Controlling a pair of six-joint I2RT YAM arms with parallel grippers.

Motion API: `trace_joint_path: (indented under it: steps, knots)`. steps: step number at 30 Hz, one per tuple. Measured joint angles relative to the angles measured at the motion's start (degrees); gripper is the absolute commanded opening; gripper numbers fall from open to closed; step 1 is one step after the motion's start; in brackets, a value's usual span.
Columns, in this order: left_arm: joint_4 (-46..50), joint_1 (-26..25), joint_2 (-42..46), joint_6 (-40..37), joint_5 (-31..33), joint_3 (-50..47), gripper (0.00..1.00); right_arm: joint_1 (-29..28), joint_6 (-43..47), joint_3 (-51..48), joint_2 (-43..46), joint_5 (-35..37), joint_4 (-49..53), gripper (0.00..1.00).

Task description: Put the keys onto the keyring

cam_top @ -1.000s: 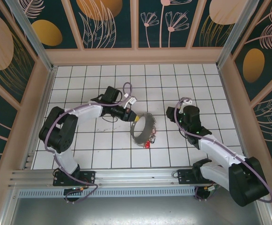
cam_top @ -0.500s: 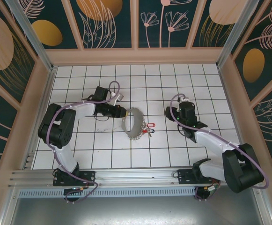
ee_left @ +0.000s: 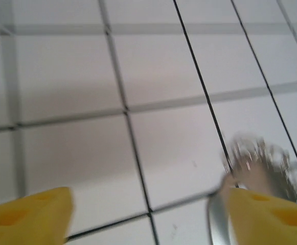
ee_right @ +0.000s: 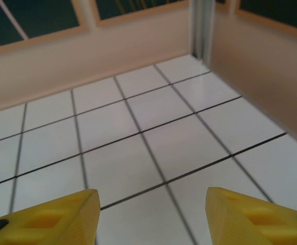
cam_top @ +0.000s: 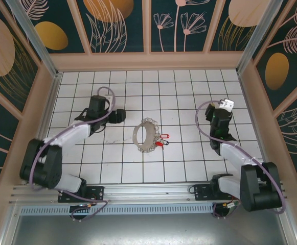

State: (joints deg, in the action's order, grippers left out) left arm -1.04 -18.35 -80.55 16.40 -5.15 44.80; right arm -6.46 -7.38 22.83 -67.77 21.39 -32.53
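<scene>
Now, nearest you, the keys (cam_top: 161, 140) lie on the tiles, touching the keyring (cam_top: 145, 136) at its 4 o'clock. From above you cannot tell whether they are threaded on. The keyring itself lies flat mid-floor, whereas a second ago your left gripper (cam_top: 118, 116) held it tilted up. That gripper has let go and backed off to the keyring's 10 o'clock, its jaws wide and empty. Farther off, at 2 o'clock and well apart, your right gripper (cam_top: 224, 106) has swung toward the far right corner, fingers spread with nothing between them. With both arms retreating, the threading looks finished, but check it.
</scene>
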Motion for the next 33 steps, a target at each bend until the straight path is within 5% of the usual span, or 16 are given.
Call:
trace_joint_path:
  steps: [5, 10, 14, 16, 17, 33]
  knots:
    - [-12.7, 2.8, 11.2, -0.1, 17.1, -11.2, 0.98, 2.4, 5.4, -4.7, -9.5, -6.1, -11.6, 0.58]
    - [-23.5, 6.1, 9.2, -5.6, 29.9, -18.0, 0.99, 3.8, 7.5, -5.2, -17.9, -12.9, -20.1, 0.56]
    - [-31.4, 7.3, 5.2, -11.3, 34.4, -20.3, 0.99, 8.1, 7.1, -10.8, -19.2, -18.5, -33.3, 0.73]
    - [-37.9, 7.9, 3.2, -13.9, 34.5, -22.8, 0.99, 8.0, 7.4, -13.5, -19.4, -19.3, -35.9, 0.8]
    - [-41.2, 8.0, 2.3, -14.9, 34.1, -24.2, 0.99, 7.5, 7.1, -13.5, -19.7, -19.3, -36.1, 0.98]
    - [-66.7, 13.8, -2.4, -16.7, 16.2, -33.4, 0.99, 6.9, 7.0, -10.5, -20.2, -17.9, -38.0, 0.99]
